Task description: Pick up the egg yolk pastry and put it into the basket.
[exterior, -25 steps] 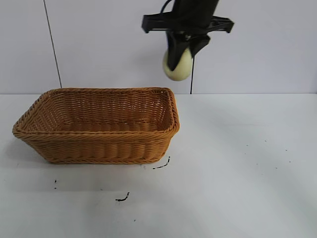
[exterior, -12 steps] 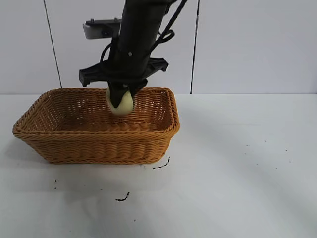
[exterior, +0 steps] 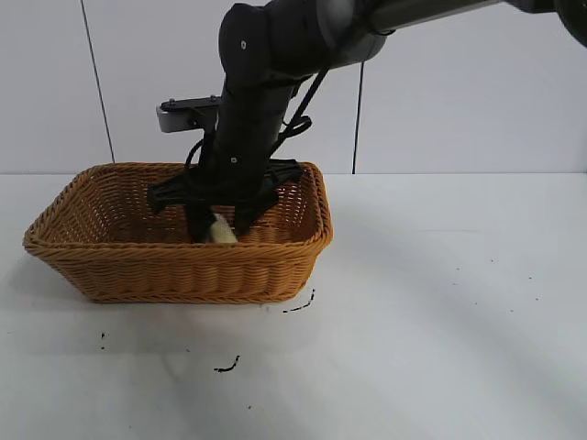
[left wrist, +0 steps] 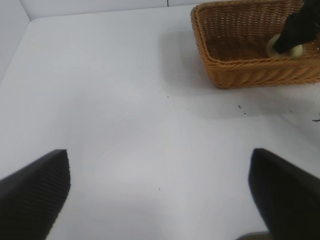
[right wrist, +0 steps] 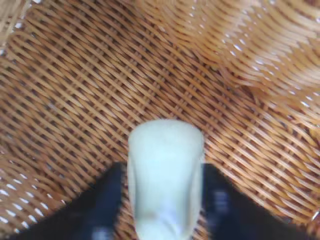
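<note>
Right pincer [exterior: 218, 229] down inside the basket [exterior: 110, 266], opening around the egg yolk pastry [right wrist: 165, 175] just above the weave — I'd keep parting the fingers slowly, then lift straight up clear of the rim; left pincer [left wrist: 160, 195] parked, spread wide over the desk [left wrist: 125, 125].

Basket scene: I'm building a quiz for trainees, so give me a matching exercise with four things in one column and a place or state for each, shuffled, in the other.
Things:
1. egg yolk pastry
2. basket
3. right gripper
4. left gripper

Places or states:
A. golden-brown wicker, standing on the white table
B. jaws spread wide, above bare table, away from the basket
C. pale yellow, loose between opening dark jaws
D. lowered inside the basket, opening around the pastry

Pairs: 1-C, 2-A, 3-D, 4-B
</note>
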Available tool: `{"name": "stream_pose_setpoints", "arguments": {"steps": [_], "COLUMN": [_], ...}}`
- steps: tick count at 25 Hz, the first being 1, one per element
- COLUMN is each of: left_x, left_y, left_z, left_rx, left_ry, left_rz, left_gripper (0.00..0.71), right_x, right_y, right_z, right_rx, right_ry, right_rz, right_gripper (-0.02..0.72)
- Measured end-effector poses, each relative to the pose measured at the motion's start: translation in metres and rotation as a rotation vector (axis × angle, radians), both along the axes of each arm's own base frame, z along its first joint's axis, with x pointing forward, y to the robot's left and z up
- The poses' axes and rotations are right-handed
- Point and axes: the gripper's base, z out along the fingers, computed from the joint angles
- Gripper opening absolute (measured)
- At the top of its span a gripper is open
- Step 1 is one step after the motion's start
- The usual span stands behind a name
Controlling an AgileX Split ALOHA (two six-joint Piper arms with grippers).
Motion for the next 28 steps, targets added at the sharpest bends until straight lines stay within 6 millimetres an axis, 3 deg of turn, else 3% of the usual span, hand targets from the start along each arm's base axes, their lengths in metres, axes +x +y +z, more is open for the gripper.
{"name": "stream_pose_setpoints", "arguments": {"steps": [4, 10, 14, 19, 28], "left_x": [0.000, 0.000, 0.000, 0.000, 0.000], "left_y": [0.000, 0.000, 0.000, 0.000, 0.000], "left_z": [0.000, 0.000, 0.000, 0.000, 0.000], "left_rx": [0.000, 0.000, 0.000, 0.000, 0.000], "left_ry": [0.000, 0.000, 0.000, 0.000, 0.000], "left_rz": [0.000, 0.000, 0.000, 0.000, 0.000], "left_gripper": [0.697, 0.697, 0.697, 0.697, 0.697], "right_x": [0.002, 0.009, 0.020, 0.046, 0.093], "right_y": [0.000, -0.003, -0.020, -0.070, -0.206], "right_z": [0.023, 0.107, 0.128, 0.125, 0.123], "right_rx": [-0.027, 0.004, 0.032, -0.017, -0.089], "right_ry": [-0.003, -0.144, -0.171, -0.134, -0.103], "right_rz": [0.007, -0.003, -0.068, -0.180, -0.460], "right_gripper": [0.617, 0.626, 0.626, 0.626, 0.626]}}
